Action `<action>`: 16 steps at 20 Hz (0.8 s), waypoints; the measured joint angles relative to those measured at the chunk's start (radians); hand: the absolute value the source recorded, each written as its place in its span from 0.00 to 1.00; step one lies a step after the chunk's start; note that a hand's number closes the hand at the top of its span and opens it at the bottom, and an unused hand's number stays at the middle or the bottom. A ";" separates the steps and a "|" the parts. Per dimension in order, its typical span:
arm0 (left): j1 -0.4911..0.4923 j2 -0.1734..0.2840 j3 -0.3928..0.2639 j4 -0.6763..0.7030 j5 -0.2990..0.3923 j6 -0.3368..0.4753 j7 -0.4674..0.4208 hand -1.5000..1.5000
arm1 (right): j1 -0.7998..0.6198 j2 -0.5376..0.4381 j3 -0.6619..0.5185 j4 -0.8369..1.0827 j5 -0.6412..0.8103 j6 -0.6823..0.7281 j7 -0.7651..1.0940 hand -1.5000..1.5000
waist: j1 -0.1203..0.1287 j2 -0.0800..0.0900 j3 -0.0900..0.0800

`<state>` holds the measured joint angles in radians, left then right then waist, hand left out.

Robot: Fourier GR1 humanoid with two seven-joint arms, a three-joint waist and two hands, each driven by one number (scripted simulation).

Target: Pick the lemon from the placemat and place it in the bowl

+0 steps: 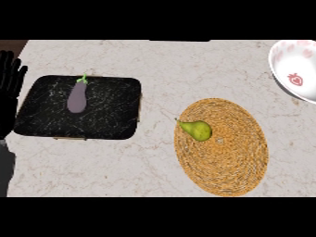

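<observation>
A round woven straw placemat point(222, 157) lies on the counter at the lower right. On its left part rests a yellow-green, pear-shaped fruit point(197, 129) with a short stem; no lemon shows. A white bowl point(304, 71) with red strawberry prints stands at the right edge, partly cut off by the view. My left hand point(2, 90) rests open at the left edge, fingers straight and pointing up, far from the fruit. My right hand shows nowhere.
A black marbled rectangular tray point(112, 115) lies left of centre, with a purple eggplant point(77, 97) on it. The pale marble counter point(174, 69) stretches between the tray, the mat and the bowl.
</observation>
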<state>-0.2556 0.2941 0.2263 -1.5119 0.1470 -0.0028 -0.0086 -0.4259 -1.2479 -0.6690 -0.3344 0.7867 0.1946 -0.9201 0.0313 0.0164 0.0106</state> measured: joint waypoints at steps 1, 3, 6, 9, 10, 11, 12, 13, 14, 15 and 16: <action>-0.007 0.000 -0.001 0.004 0.000 -0.001 0.001 0.50 | -0.020 -0.004 -0.006 0.008 -0.013 0.017 -0.002 1.00 | 0.002 0.000 -0.001; -0.020 -0.004 -0.008 0.006 -0.003 0.002 0.005 0.50 | -0.061 -0.020 -0.012 0.023 -0.034 0.061 -0.002 1.00 | 0.008 -0.001 -0.002; -0.034 -0.008 -0.016 0.014 -0.014 0.010 0.009 0.50 | -0.121 -0.045 -0.003 0.035 -0.052 0.118 0.012 1.00 | 0.013 -0.001 -0.004; -0.053 -0.006 -0.019 0.027 -0.016 0.009 0.012 0.50 | -0.181 -0.038 0.020 0.042 -0.057 0.157 0.037 1.00 | 0.020 0.000 -0.005; -0.055 -0.006 -0.020 0.027 -0.018 0.011 0.016 0.50 | -0.203 -0.035 0.028 0.043 -0.058 0.170 0.050 1.00 | 0.023 0.000 -0.006; -0.055 -0.011 -0.024 0.034 -0.021 0.011 0.005 0.50 | -0.226 -0.032 0.037 0.045 -0.058 0.182 0.066 1.00 | 0.027 0.001 -0.006; -0.061 -0.008 -0.021 0.038 -0.019 0.009 0.008 0.50 | -0.250 -0.026 0.053 0.040 -0.054 0.197 0.082 1.00 | 0.027 0.001 -0.007; -0.065 -0.010 -0.025 0.036 -0.021 0.011 0.009 0.50 | -0.275 -0.019 0.067 0.037 -0.049 0.207 0.099 1.00 | 0.030 0.000 -0.007; -0.065 -0.013 -0.027 0.043 -0.024 0.011 0.004 0.50 | -0.300 -0.010 0.082 0.032 -0.043 0.216 0.115 1.00 | 0.031 0.001 -0.007; -0.066 -0.015 -0.031 0.040 -0.026 0.013 0.008 0.50 | -0.319 -0.005 0.096 0.031 -0.039 0.227 0.125 1.00 | 0.031 0.000 -0.008; -0.065 -0.015 -0.031 0.040 -0.026 0.011 0.007 0.50 | -0.341 0.007 0.109 0.029 -0.034 0.231 0.137 1.00 | 0.034 0.001 -0.008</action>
<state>-0.3210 0.2794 0.1950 -1.4714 0.1209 0.0086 -0.0015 -0.7666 -1.2406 -0.5601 -0.3051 0.7525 0.4259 -0.7830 0.0652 0.0172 0.0030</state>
